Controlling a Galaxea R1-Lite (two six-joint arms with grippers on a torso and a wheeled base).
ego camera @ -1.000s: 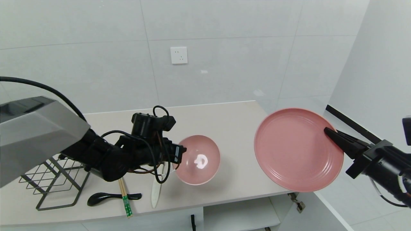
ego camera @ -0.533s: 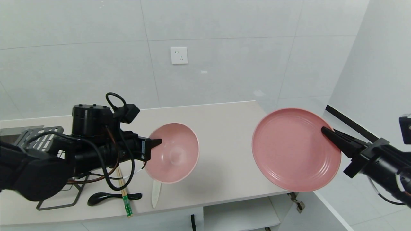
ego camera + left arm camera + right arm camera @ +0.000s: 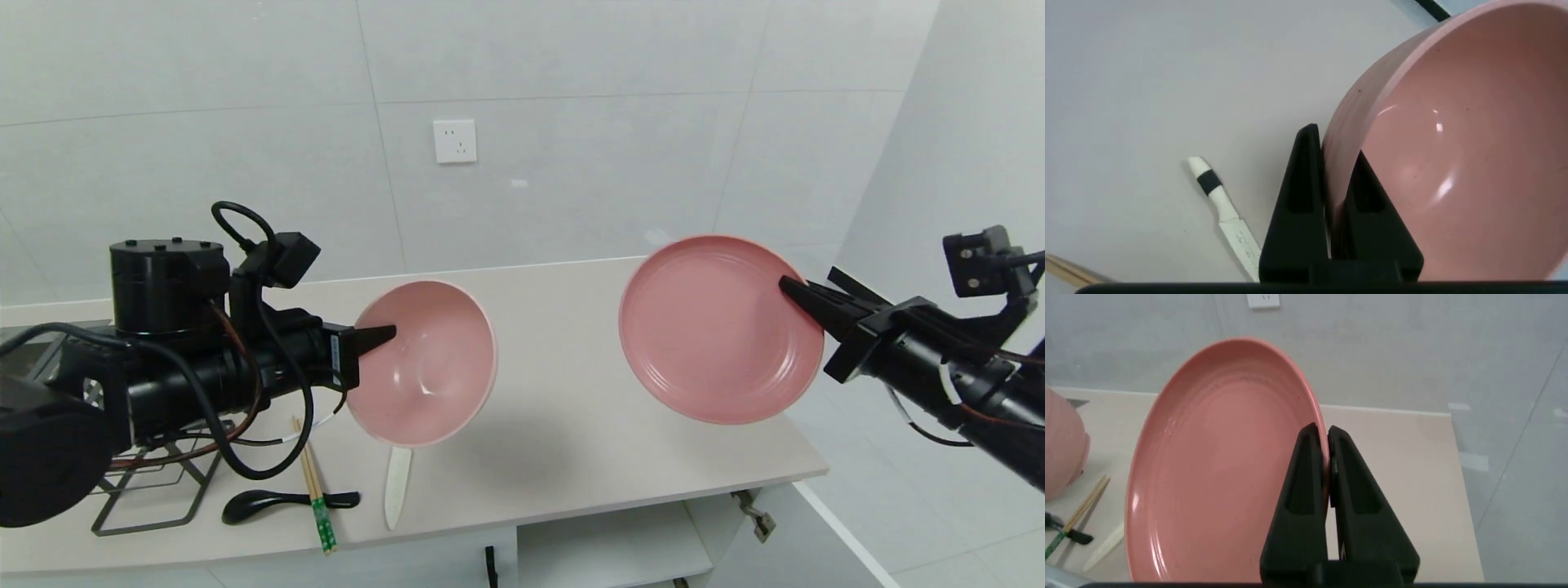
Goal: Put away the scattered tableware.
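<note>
A pink bowl (image 3: 429,363) hangs tilted above the counter's middle, its rim pinched by my left gripper (image 3: 384,333); the left wrist view has the bowl (image 3: 1454,155) clamped between the shut fingers (image 3: 1306,188). A pink plate (image 3: 718,327) is held on edge above the counter's right end by my right gripper (image 3: 792,287), shut on its rim; the right wrist view has the plate (image 3: 1217,465) filling much of its left half. On the counter lie a white knife (image 3: 397,486), a pair of chopsticks (image 3: 314,490) and a black spoon (image 3: 269,502).
A black wire rack (image 3: 143,482) stands at the counter's left, partly behind my left arm. The beige counter (image 3: 571,457) ends at right beside an open cabinet shelf (image 3: 612,547). A wall socket (image 3: 455,140) sits on the tiled wall behind.
My left arm has lifted the bowl up and to the left, tilting it more upright. The right arm has raised the plate and carried it left, over the counter's end.
</note>
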